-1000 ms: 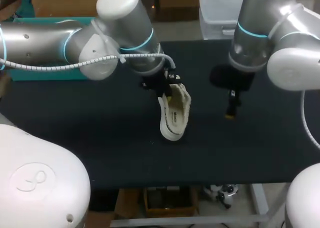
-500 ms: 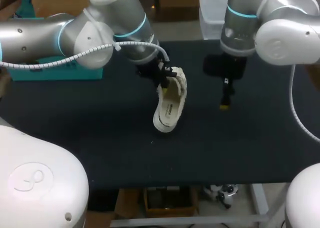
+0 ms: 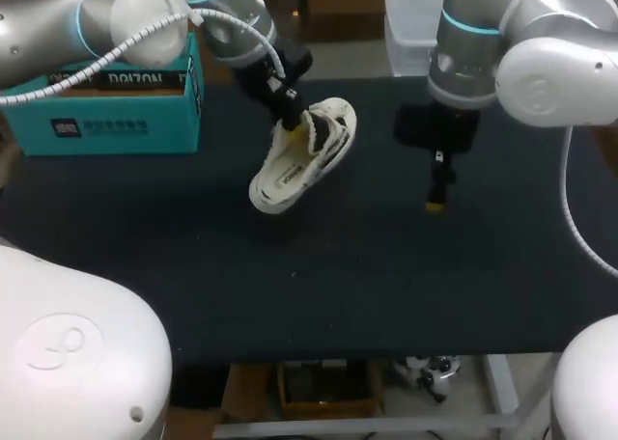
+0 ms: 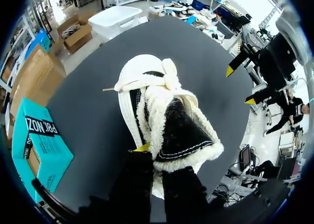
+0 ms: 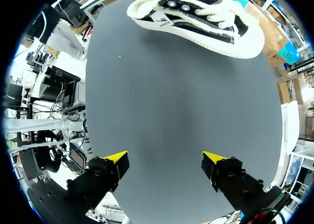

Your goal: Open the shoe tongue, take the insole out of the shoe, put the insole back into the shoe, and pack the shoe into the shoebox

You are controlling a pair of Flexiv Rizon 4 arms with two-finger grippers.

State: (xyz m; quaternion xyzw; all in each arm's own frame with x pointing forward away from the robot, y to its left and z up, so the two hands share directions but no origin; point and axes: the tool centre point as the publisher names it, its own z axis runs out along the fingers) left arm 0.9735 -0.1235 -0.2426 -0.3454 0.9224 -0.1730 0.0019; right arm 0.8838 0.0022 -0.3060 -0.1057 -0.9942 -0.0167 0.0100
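A white shoe (image 3: 294, 162) with a fleecy collar and black side panels hangs tilted above the black table (image 3: 386, 266), heel pointing down and to the left. My left gripper (image 3: 294, 122) is shut on the side of its collar. In the left wrist view the shoe (image 4: 162, 101) fills the space ahead of the left gripper (image 4: 154, 153), laces tied at the far end. The teal shoebox (image 3: 101, 102) stands at the table's back left, to the left of the shoe. My right gripper (image 3: 439, 184) hangs open to the right of the shoe, holding nothing. From the right gripper (image 5: 164, 160), the shoe (image 5: 196, 13) lies well ahead.
The shoebox (image 4: 39, 145) also shows in the left wrist view, beside the gripper and below it. My right gripper (image 4: 241, 84) appears there too, off past the shoe. Bare black table lies in front of the shoe and under my right gripper.
My left arm has carried the shoe to the left and back, toward the shoebox, and tilted it more. The shoebox has come out from behind the arm. My right arm shifted slightly back, then held still.
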